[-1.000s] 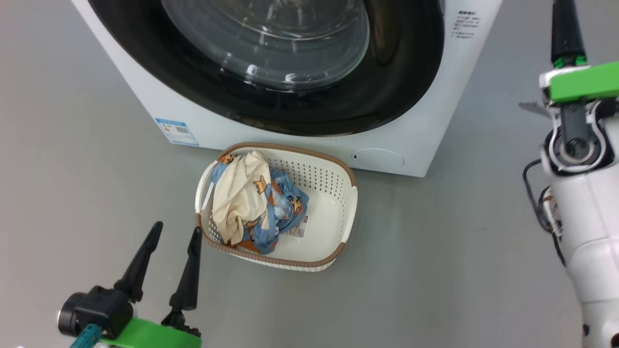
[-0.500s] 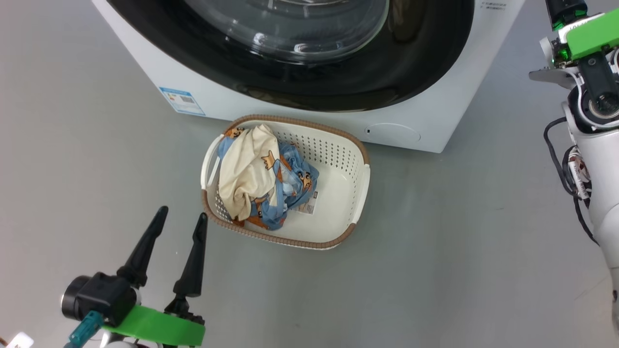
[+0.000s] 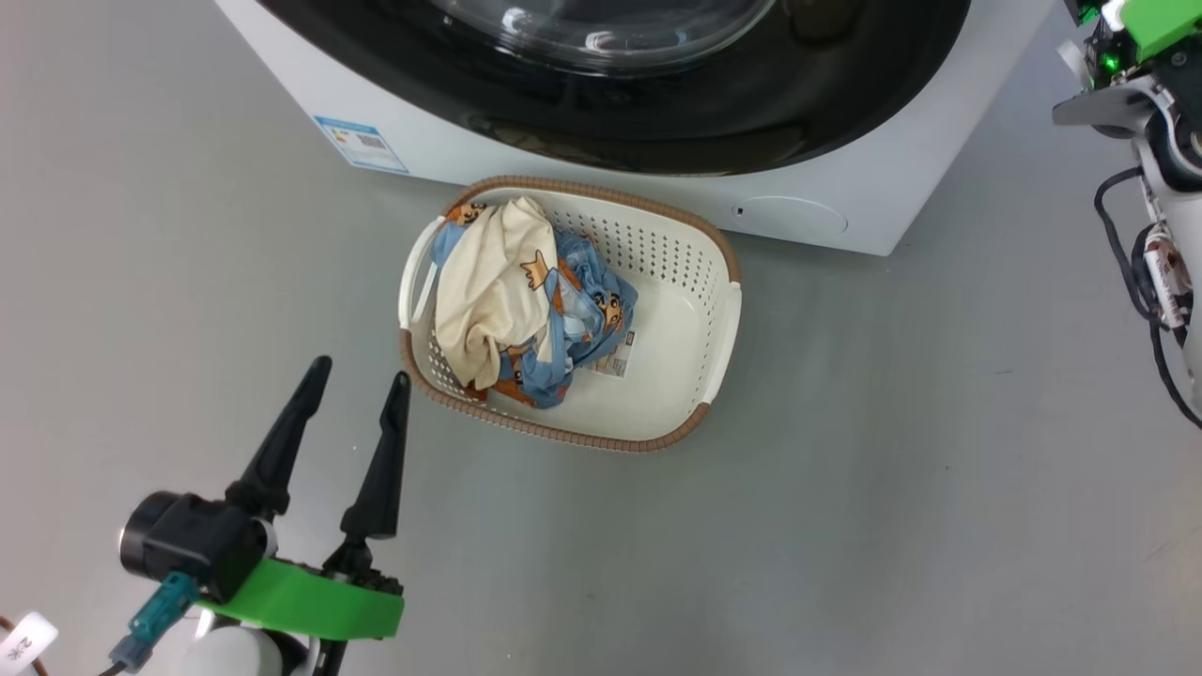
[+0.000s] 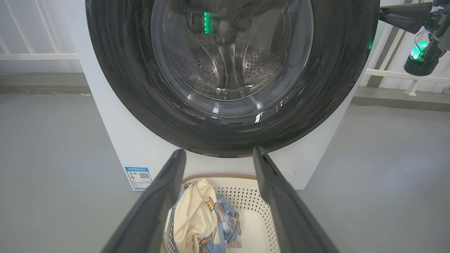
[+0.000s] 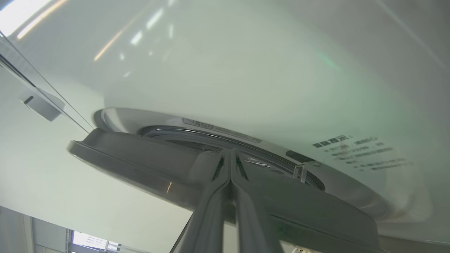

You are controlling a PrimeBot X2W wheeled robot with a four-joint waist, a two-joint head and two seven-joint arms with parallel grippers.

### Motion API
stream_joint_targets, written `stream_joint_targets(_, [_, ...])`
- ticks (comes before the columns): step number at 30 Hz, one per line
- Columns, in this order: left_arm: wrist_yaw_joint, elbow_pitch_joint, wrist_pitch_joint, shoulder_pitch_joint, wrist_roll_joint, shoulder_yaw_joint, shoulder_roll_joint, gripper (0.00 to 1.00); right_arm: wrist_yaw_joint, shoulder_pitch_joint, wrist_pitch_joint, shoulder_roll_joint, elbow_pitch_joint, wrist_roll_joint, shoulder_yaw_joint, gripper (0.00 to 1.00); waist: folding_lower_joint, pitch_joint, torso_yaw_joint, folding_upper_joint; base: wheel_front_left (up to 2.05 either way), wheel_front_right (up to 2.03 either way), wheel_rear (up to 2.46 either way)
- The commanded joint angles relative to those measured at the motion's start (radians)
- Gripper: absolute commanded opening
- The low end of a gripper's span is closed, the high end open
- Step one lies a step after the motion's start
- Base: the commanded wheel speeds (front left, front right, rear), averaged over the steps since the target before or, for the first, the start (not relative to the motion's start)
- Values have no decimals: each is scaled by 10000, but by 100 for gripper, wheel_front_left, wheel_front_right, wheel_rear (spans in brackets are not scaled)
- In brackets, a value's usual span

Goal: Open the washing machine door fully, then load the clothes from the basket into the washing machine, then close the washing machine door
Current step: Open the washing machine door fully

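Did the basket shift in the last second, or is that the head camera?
No. The basket still sits right before the washing machine, between its blue label and round flap; everything slid together, so the camera moved.

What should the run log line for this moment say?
door: ajar; clothes: in basket; left jaws: open, empty; right jaws: shut at door edge

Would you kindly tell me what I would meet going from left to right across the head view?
left gripper → clothes → round flap on the washing machine → right arm
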Motion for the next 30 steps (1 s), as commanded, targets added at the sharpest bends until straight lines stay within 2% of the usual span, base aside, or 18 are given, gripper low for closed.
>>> stream_joint_targets(1, [-31,-283,-93,-289,-135,328,257,100,-9,-249,126,85,-136,176,74,0,0,85,47,-1,0,0,0])
stream_joint_targets(16, [-31,-374,-93,-505,-235,189,257,100,-9,-1170,1447,205,963,327,463,0,0,429,166,-1,0,0,0])
stream_joint_targets(24, [-31,-371,-93,-530,-228,196,242,100,-9,-1077,2107,449,992,611,538,0,0,373,106,-1,0,0,0])
stream_joint_targets(30, [-31,-325,-93,-468,-188,266,272,100,-9,-525,2711,608,518,664,815,0,0,134,-51,-1,0,0,0])
